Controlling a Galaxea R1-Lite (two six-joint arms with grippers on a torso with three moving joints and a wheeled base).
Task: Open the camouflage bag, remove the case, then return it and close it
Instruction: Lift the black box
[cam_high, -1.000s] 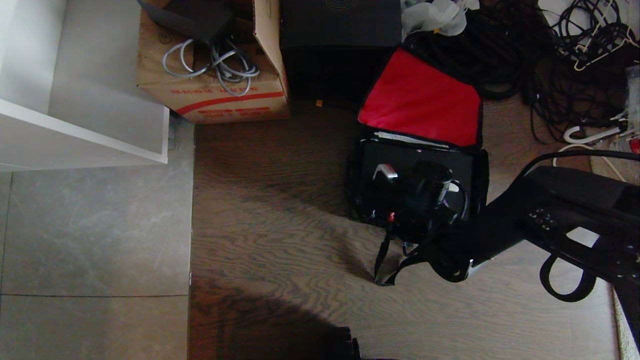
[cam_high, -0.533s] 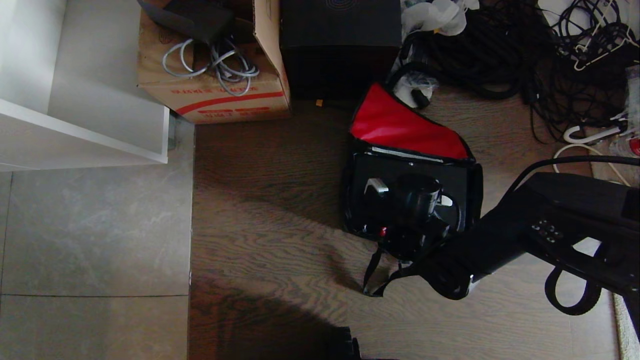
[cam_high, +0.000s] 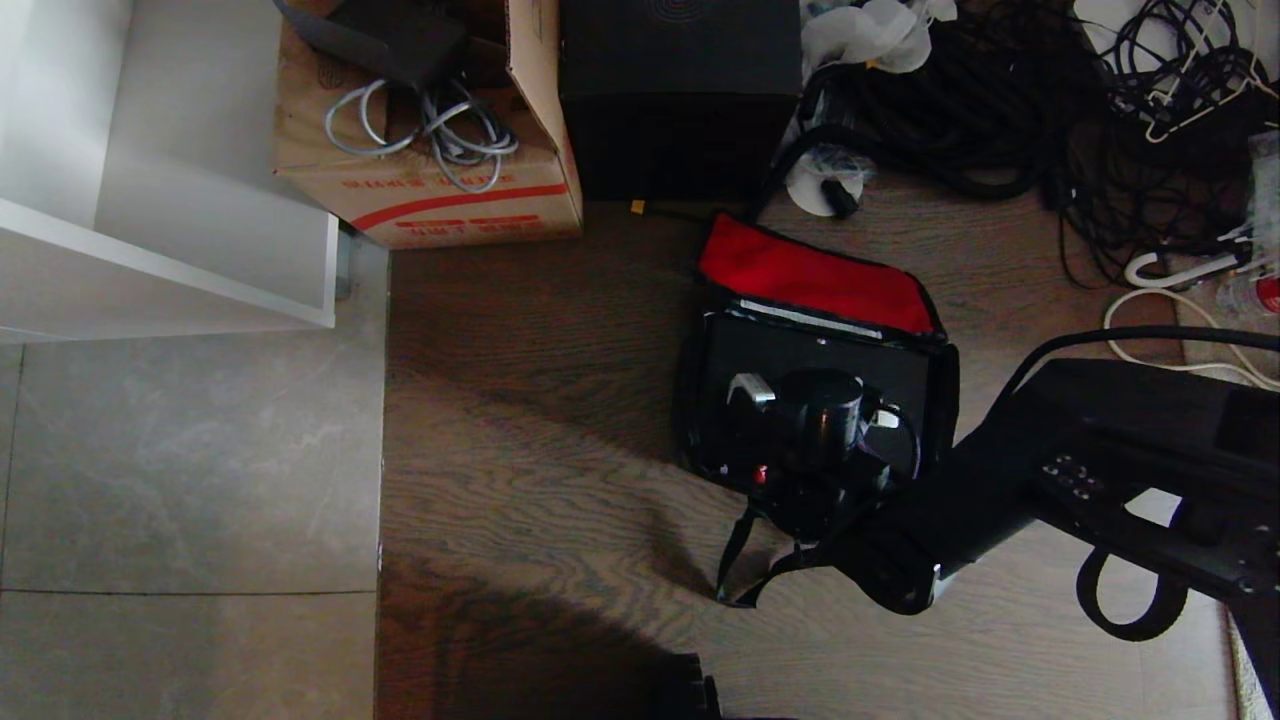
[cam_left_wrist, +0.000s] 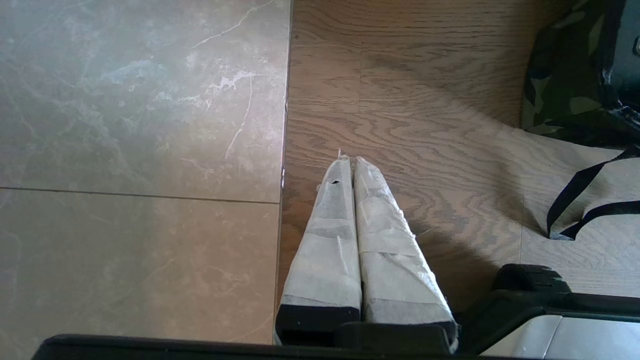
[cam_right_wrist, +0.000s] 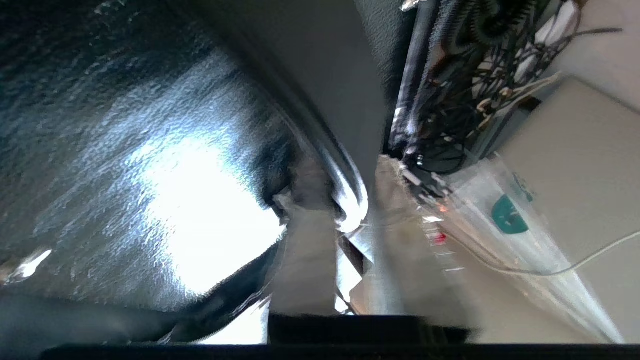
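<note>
The camouflage bag (cam_high: 700, 400) lies open on the wooden floor, its red-lined flap (cam_high: 815, 275) folded back on the far side. The black case (cam_high: 790, 345) sits inside it, a small red spot (cam_high: 760, 473) at its near edge. My right arm reaches in from the right, with its wrist (cam_high: 820, 440) over the case and hiding the fingers. In the right wrist view my right gripper (cam_right_wrist: 345, 185) has its jaws slightly apart, astride the case's glossy rim (cam_right_wrist: 320, 145). My left gripper (cam_left_wrist: 350, 161) hangs shut over the floor, left of the bag's camouflage side (cam_left_wrist: 560, 85) and strap (cam_left_wrist: 580, 200).
A cardboard box (cam_high: 430, 190) holding grey cables and a tall black box (cam_high: 680, 90) stand behind the bag. A tangle of black cables (cam_high: 1000, 110) covers the far right. A white shelf unit (cam_high: 170, 260) stands at the left above grey tiles (cam_high: 190, 470).
The red flap has dropped from a broad raised panel to a narrow band. Bag, case and my right wrist have shifted a little to the left and nearer.
</note>
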